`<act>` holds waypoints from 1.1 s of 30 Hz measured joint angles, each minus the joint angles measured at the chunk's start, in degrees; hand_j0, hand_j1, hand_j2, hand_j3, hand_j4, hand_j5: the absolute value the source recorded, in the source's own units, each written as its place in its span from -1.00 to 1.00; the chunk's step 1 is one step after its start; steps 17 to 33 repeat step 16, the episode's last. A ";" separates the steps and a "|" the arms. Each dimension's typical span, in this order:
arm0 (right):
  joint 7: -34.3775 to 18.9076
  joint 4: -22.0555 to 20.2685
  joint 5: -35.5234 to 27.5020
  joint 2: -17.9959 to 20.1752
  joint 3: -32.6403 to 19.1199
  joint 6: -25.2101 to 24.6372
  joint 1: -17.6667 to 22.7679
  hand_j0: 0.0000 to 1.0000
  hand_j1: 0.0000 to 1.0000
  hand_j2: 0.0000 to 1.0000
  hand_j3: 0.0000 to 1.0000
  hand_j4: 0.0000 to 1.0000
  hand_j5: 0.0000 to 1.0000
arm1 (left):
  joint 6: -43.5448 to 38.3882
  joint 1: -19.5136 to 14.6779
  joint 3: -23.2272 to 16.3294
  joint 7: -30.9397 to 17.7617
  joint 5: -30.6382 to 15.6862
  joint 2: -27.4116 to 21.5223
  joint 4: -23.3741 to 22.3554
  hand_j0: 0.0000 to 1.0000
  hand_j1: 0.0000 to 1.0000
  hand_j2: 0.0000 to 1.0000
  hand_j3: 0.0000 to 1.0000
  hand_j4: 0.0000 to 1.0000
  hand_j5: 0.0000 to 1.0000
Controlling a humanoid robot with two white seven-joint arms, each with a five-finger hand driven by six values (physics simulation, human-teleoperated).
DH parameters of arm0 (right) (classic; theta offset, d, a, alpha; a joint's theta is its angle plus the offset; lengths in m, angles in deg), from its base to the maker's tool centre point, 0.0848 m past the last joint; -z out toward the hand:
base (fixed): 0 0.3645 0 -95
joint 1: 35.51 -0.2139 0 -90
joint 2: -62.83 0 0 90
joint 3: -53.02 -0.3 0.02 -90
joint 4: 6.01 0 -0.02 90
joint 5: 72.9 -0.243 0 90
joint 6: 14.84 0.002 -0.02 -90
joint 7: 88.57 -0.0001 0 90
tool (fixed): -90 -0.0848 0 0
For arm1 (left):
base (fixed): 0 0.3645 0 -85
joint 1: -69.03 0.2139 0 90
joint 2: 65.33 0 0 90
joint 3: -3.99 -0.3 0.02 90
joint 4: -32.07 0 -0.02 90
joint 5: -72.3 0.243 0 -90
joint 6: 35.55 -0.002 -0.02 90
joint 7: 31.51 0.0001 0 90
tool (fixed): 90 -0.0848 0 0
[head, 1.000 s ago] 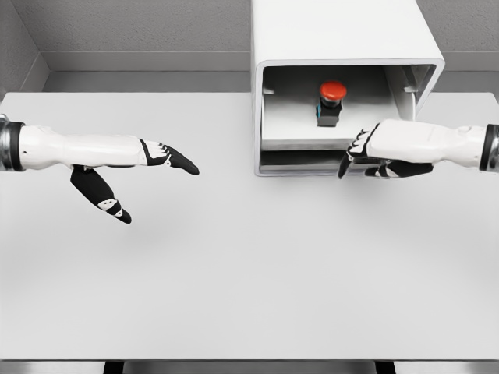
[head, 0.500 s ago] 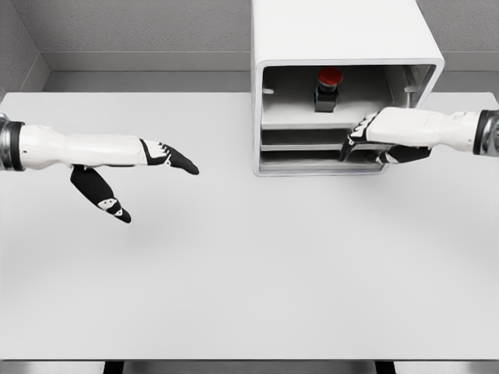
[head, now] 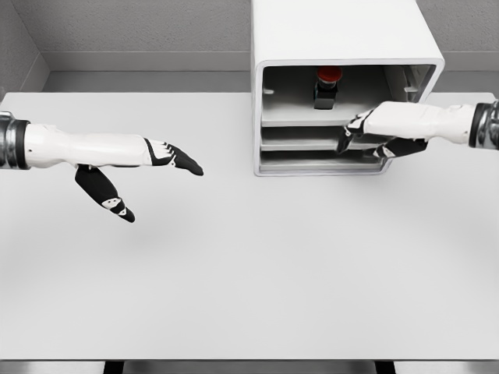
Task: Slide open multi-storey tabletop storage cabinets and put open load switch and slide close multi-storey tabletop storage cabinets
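Load switch [head: 327, 84] is already inside the cabinet [head: 343, 47], sitting on the top drawer [head: 312, 118] toward the back, so imo the "put it in" part is done and what's left is the closing.

Right hand [head: 366, 134] is at the cabinet's open front, palm side down w/ fingers loosely curled, tips at the drawer front edges on the right. Can't tell if it's actually pressing or just touching, but it isn't gripping anything. From there outward: the top drawer looks pretty much pushed home, front lip roughly level w/ the cabinet opening, two lower trays stacked under it. So closing looks nearly finished, maybe a last nudge needed, hard to say from this angle.

Left hand [head: 148, 167] is well apart over the bare desk [head: 249, 273], fingers stretched out, thumb hanging down, holding nothing. Just idling afaict.

Switch itself: small dark boxy body w/ a red mushroom-style button on top, upright, partly in shadow under the cabinet roof. Looks stable, not tipped.
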 measured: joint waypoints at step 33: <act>0.32 -15.61 0.80 11.79 -18.64 0.10 19.34 1.00 1.00 1.00 1.00 1.00 1.00 | 0.00 0.00 -0.01 0.00 0.82 0.01 -0.06 1.00 1.00 1.00 1.00 1.00 1.00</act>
